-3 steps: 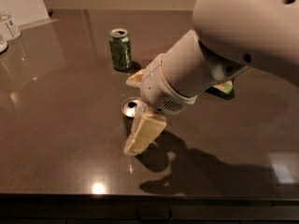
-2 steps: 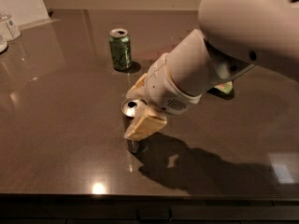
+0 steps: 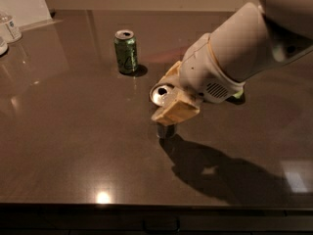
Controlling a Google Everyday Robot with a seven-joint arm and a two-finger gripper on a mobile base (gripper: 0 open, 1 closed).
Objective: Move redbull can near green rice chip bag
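Observation:
The redbull can is a slim silver can with a shiny top, standing in the middle of the dark table. My gripper is shut on its upper part, with one tan finger in front and the other behind. The can looks slightly tilted, its base close to or on the table. The green rice chip bag is almost wholly hidden behind my white arm. Only a green sliver shows, to the right of the can.
A shorter green can stands at the back, left of the gripper. A clear bottle and a white board are at the far left corner. The table's front edge runs along the bottom.
The gripper has closed around the redbull can and carried it to the right, toward the bag. The green can has not moved.

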